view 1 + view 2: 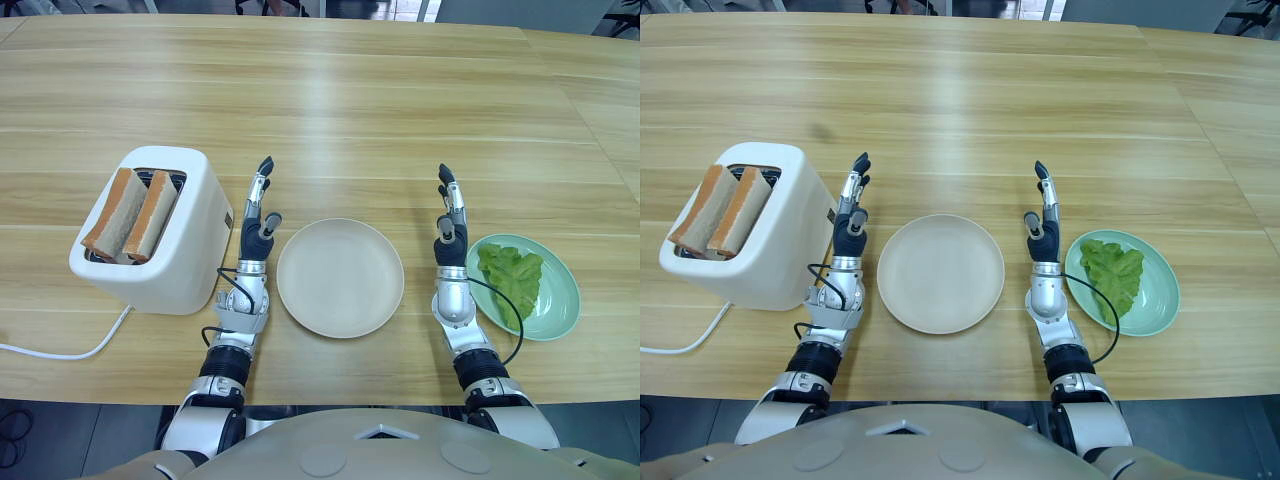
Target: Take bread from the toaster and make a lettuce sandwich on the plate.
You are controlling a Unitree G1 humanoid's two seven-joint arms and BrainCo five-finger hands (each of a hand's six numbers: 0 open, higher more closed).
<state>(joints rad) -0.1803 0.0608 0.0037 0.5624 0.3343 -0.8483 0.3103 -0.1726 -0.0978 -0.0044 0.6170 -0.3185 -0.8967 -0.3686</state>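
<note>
A white, boxy plastic toaster [175,262] is sitting at the left of the frame on the light wooden tabletop [350,100]. Two slices of pale bread with brown crusts [150,215] are standing side by side in its top slots, poking up above the casing and leaning slightly. A white power cord [88,351] is trailing from the toaster's lower edge toward the bottom left of the frame.

A round, beige, shallow plate [340,277] is lying at the centre of the frame, just right of the toaster, with nothing on it. A round, pale green dish [560,292] is resting at the right of the frame, and a crinkled green lettuce leaf [512,275] is lying inside it, towards its left side.

The left hand [258,218] is hovering in the gap between the toaster and the beige plate, its fingers stretched out straight, held close together and pointing toward the top of the frame; it is holding nothing. The right hand [449,228] is hovering between the beige plate and the green dish, just beside the dish's left rim, with its fingers likewise straightened, close together and pointing upward in the frame, grasping nothing. A thin black cable is looping beside each wrist.
</note>
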